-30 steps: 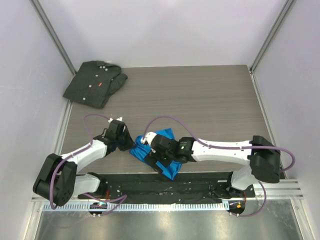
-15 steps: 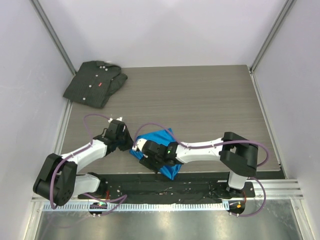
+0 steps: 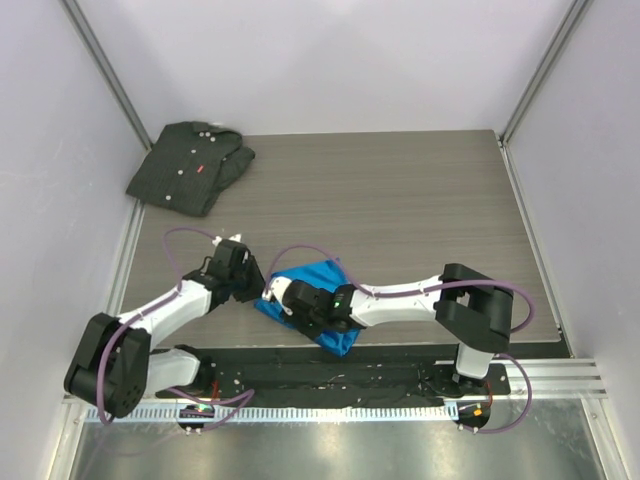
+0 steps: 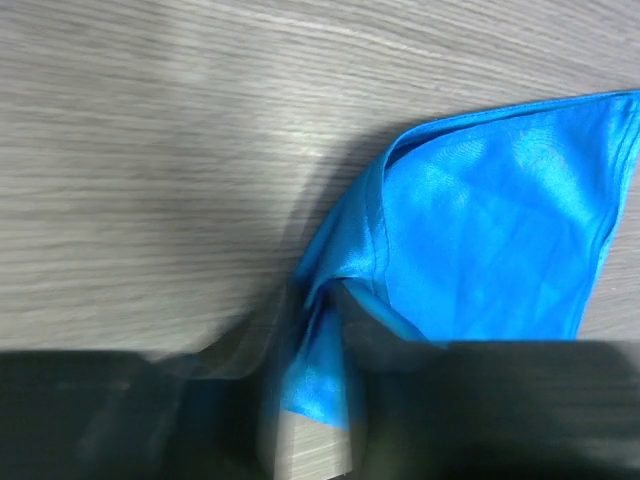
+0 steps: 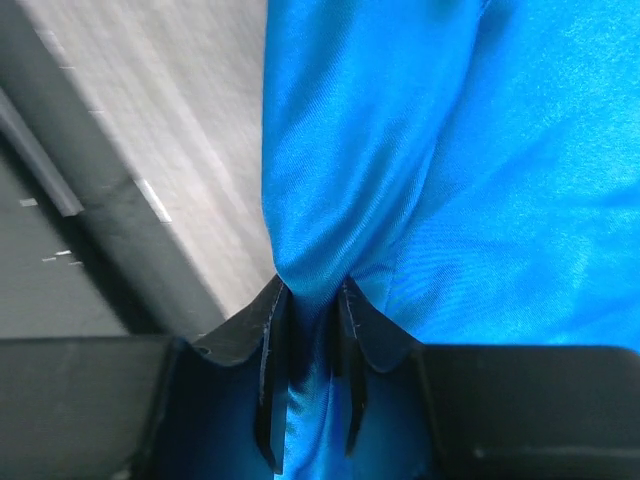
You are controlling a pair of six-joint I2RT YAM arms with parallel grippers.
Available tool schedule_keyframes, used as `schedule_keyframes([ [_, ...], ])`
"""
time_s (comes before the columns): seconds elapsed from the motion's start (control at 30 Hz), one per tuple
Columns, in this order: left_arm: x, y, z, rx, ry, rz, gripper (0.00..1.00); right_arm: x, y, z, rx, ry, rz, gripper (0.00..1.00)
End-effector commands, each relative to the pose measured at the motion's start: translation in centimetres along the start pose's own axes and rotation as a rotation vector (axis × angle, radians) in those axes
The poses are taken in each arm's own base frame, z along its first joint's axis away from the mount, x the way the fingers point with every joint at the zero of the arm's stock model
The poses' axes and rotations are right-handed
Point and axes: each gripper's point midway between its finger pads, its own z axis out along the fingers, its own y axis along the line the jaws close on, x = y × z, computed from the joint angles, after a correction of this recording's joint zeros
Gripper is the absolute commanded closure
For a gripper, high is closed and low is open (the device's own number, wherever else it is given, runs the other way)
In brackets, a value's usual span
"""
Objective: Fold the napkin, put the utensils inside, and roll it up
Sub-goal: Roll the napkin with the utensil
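Top external: both arms reach in low over the napkin (image 3: 322, 273), and it's a tight huddle down at the near edge of the table (image 3: 420, 200).
Napkin position: about 7 o'clock from the table's centre, bunched into a bright blue heap, its near corner right at the edge by the black base strip (image 3: 300, 378).
Arms: the left one comes in from 9 o'clock of the cloth. The right one stretches all the way across from 3 o'clock and covers the middle of the cloth.
Left gripper (image 4: 312, 400): opening at the napkin. The left wrist view shows a narrow strip of blue cloth between the dark jaws, though the lower part of that view is blurred.
Cloth ahead of the left gripper: a folded, shiny panel fans out toward 2 o'clock and lies on the wood grain, with a hemmed edge curling over at the fold.
Right gripper (image 5: 308, 365): closed on the napkin. The black fingers (image 5: 268, 400) nip a raised ridge of cloth that runs up to 12 o'clock in the right wrist view.
Beside the right gripper: bare table and its dark edge at 9 o'clock, blue cloth filling everything from 12 to 3.
Shirt (image 3: 190, 165): a dark folded heap well apart, at 10 o'clock in the far-left corner.
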Motion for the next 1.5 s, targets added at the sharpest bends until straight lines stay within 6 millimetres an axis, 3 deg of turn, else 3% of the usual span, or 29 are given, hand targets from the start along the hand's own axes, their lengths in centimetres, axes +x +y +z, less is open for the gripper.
schedule_keyframes([
  [0.0,-1.4,0.3,-1.7,-0.029,-0.055,0.006,0.59,4.3,3.0,0.4,-0.174,0.103,0.051,0.78],
  [0.17,-2.3,0.8,-3.6,-0.038,-0.145,0.007,0.34,4.5,4.1,-0.8,-0.316,0.059,0.123,0.78],
  [0.3,-1.8,1.3,-4.4,-0.021,-0.172,0.017,0.31,4.5,4.7,-1.7,-0.445,0.031,0.212,0.78],
  [0.4,-1.7,0.6,-5.0,0.039,-0.197,0.025,0.30,3.5,4.6,-2.1,-0.544,-0.008,0.281,0.78],
  [0.57,-0.6,-0.9,-5.5,0.154,-0.177,0.046,0.26,2.3,3.0,-3.1,-0.678,-0.031,0.412,0.80],
  [0.8,0.2,-2.6,-4.6,0.266,-0.135,0.077,0.25,1.7,1.4,-3.3,-0.851,0.037,0.581,0.82],
  [0.93,0.4,-2.4,-3.8,0.255,-0.115,0.095,0.25,1.2,0.4,-3.5,-0.940,0.036,0.657,0.82],
  [1.1,0.9,-2.2,-3.1,0.258,-0.095,0.101,0.25,1.2,-1.1,-2.6,-0.981,0.047,0.745,0.83],
  [1.33,1.0,-2.1,-2.1,0.258,-0.083,0.102,0.27,2.1,-1.6,-1.4,-1.005,0.079,0.793,0.83],
  [1.47,1.2,-2.0,-1.2,0.248,-0.054,0.099,0.35,2.3,-1.7,-1.1,-1.005,0.083,0.800,0.83],
])
